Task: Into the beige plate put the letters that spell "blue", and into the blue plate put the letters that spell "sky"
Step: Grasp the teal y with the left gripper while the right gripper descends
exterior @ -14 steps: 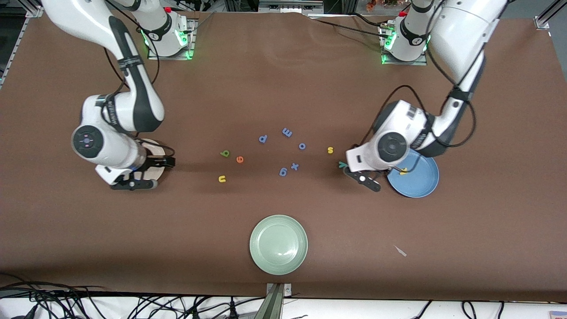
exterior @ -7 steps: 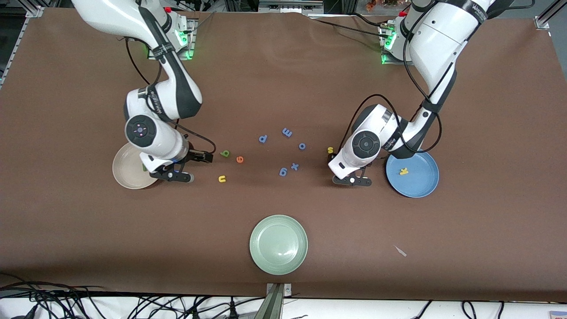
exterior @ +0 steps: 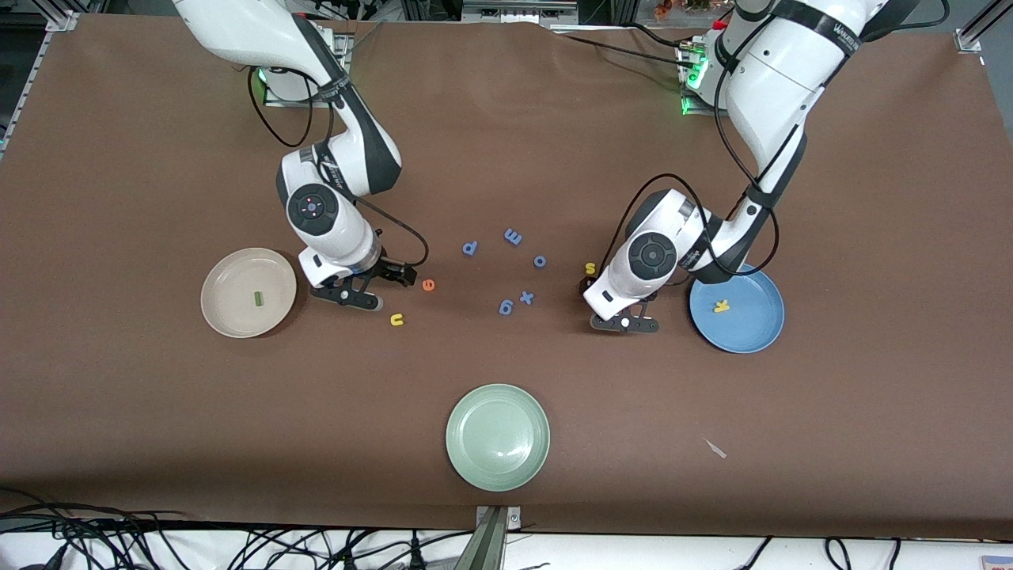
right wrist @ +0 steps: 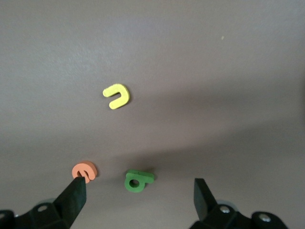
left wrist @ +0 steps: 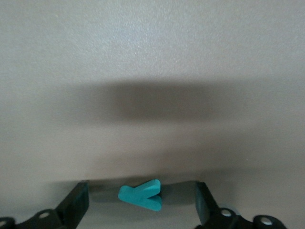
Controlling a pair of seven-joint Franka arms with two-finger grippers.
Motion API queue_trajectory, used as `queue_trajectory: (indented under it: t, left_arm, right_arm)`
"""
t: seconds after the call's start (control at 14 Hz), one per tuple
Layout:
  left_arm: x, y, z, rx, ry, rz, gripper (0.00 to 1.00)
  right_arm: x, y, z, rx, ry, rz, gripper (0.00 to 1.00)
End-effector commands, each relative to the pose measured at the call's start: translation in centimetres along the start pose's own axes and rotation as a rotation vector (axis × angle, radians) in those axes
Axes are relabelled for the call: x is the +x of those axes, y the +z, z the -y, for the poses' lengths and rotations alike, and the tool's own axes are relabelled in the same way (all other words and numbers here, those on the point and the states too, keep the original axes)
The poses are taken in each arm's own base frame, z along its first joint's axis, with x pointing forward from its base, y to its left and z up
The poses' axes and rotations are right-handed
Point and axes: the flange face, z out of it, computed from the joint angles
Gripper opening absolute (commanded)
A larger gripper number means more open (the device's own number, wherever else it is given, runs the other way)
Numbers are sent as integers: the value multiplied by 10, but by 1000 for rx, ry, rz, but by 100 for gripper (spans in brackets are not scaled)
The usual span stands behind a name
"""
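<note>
Between my left gripper's (left wrist: 142, 202) wide-spread fingers lies the teal y (left wrist: 141, 195), untouched; only the wrist view shows it, since the arm hides it from the front. My right gripper (right wrist: 138, 200) also stands wide, empty, over the green b (right wrist: 138, 180), with the e (exterior: 428, 284) and u (exterior: 396, 319) beside. I see the l (exterior: 257, 298) in the beige plate (exterior: 225, 317), the k (exterior: 721, 305) in the blue plate (exterior: 752, 332), and the s (exterior: 589, 268) on the table by the left arm. No readable writing.

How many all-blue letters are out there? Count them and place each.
5, clustered together: m farthest from the front camera, then p, o, x, and g nearest. None seems hidden.
</note>
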Motion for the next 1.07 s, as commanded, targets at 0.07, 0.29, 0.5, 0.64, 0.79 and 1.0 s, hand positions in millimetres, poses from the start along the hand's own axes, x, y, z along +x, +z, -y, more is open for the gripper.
queue_trajectory:
  t: [0.07, 0.29, 0.5, 0.64, 0.79, 1.0]
  left_arm:
    - [-3, -2, -3, 47, 33, -34, 17]
    - [-4, -1, -3, 70, 56, -39, 5]
    - [2, -14, 1, 78, 52, -43, 4]
    - [16, -44, 10, 96, 30, -51, 4]
    - [18, -60, 21, 132, 9, -23, 5]
    - [20, -75, 58, 183, -46, 36, 7]
  right_arm:
    - [-15, 28, 14, 9, 46, -18, 100]
    - [-23, 39, 9, -11, 47, 2, 100]
    - [-32, 45, 0, -25, 32, 18, 100]
    - [-34, 49, -2, -25, 31, 16, 100]
    - [-37, 52, -6, -31, 23, 20, 100]
    - [-40, 53, -10, -36, -1, 26, 96]
